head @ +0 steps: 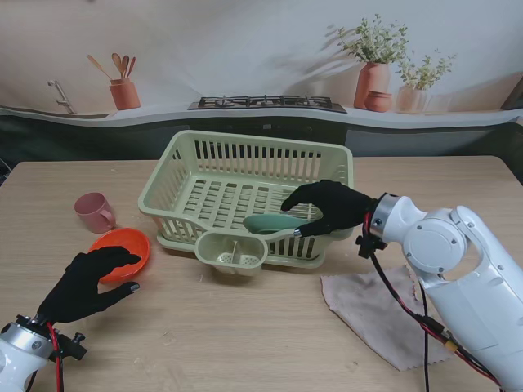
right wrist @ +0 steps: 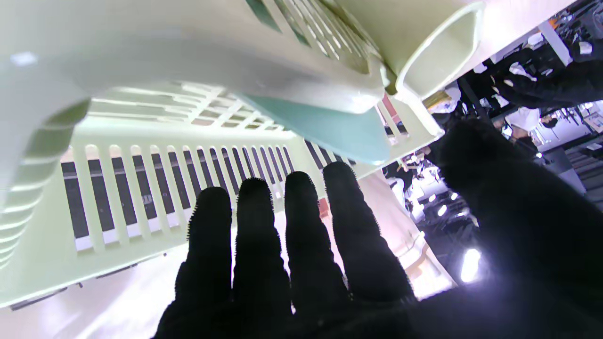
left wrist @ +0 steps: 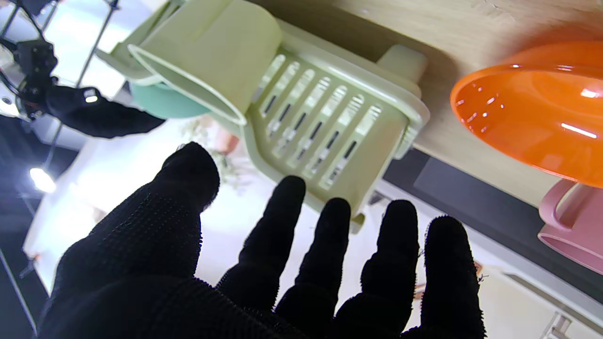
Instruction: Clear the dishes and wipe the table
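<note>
The right hand (head: 331, 206) hovers open above a teal plate (head: 274, 223) in the pale-green slotted plastic basket (head: 208, 155); the open left hand (head: 91, 282) hovers beside the orange plastic bowl (head: 122, 245). Pink mug (head: 93, 212), wiping remain.

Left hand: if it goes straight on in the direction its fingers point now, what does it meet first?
Most likely the orange bowl. The left hand is open right beside its rim, fingers aimed at it; the pale-green basket lies farther on. Height above the rim is unclear.
</note>
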### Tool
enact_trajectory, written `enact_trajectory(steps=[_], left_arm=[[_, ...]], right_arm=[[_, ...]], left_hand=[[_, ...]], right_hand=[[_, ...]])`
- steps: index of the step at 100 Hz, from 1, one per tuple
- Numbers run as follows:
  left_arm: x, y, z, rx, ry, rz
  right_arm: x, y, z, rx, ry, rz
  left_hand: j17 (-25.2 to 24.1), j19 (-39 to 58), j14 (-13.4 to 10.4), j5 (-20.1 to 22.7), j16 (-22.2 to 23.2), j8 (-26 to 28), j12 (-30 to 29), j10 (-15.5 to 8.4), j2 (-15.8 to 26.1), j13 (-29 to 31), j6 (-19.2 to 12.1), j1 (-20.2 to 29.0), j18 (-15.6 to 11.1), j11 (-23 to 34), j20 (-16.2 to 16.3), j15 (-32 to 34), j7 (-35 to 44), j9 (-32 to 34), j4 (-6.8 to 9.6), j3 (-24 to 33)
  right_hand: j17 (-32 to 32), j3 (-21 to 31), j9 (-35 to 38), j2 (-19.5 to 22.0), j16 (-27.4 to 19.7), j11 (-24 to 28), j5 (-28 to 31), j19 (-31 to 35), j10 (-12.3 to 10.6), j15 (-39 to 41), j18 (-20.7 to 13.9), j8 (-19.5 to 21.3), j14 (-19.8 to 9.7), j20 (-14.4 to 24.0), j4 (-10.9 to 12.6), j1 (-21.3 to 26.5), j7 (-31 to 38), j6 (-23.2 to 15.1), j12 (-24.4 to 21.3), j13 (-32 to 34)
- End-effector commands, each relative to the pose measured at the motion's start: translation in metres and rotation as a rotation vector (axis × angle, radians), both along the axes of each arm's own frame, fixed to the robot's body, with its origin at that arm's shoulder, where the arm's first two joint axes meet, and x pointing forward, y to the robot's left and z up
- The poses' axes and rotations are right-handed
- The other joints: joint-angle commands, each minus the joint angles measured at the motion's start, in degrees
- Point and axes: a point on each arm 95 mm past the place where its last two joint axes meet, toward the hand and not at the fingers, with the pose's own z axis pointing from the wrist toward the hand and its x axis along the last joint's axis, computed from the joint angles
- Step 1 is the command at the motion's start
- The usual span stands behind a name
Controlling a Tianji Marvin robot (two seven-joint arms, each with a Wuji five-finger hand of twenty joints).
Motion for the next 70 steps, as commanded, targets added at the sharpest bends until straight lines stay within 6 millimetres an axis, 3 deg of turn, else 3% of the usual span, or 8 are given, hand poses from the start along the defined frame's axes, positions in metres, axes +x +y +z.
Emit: enact_trajectory(steps=[1, 26, 70], left_arm=[[-0.001, -0.002, -0.001, 0.001, 0.008, -0.01], [-0.001, -0.002, -0.001, 0.003, 0.008, -0.01], [-0.001, -0.002, -0.001, 0.003, 0.008, -0.011]], right_arm=[[-0.005, 0.0, 0.0, 0.014, -0.012, 0.005], [-0.013, -0.016, 0.002, 0.097, -0.093, -0.03], [-0.025, -0.058, 0.003, 0.158, -0.248, -0.107]], left_hand=[[-0.5, -1.8, -1.0, 1.0, 0.4, 0.2, -1.3, -1.9, 1.7, 0.6, -1.5, -2.2, -0.4, -0.6, -0.7, -0.6, 0.2, 0.6, 0.82, -1.0], [-0.5, -1.8, -1.0, 0.9, 0.4, 0.2, -1.3, -1.9, 1.7, 0.6, -1.5, -2.1, -0.4, -0.6, -0.7, -0.5, 0.2, 0.6, 0.83, -1.0], [-0.4, -1.8, -1.0, 0.9, 0.4, 0.2, -1.3, -2.0, 1.8, 0.5, -1.6, -2.2, -0.4, -0.6, -0.7, -0.6, 0.2, 0.6, 0.82, -1.1]], right_hand=[[0.2, -0.8, -1.8, 0.7, 0.1, 1.5, -1.5, -0.1, -0.8, 1.3, -1.8, 1.0, -1.5, 1.5, 2.0, -1.8, 0.5, -1.0, 0.3, -0.8], [2.5, 0.3, -1.3, 1.3, 2.5, 6.7, -2.0, 6.9, -0.7, 7.6, -2.2, 3.4, -1.4, 4.2, 2.1, -0.3, 5.7, -0.7, 1.8, 0.7], [4.3, 0.2, 0.1, 4.8, 4.4, 12.9, -3.6, 13.7, -1.0, 14.3, -3.4, 4.2, -1.3, 3.9, 2.2, 5.9, 17.0, -1.4, 3.6, 2.1]])
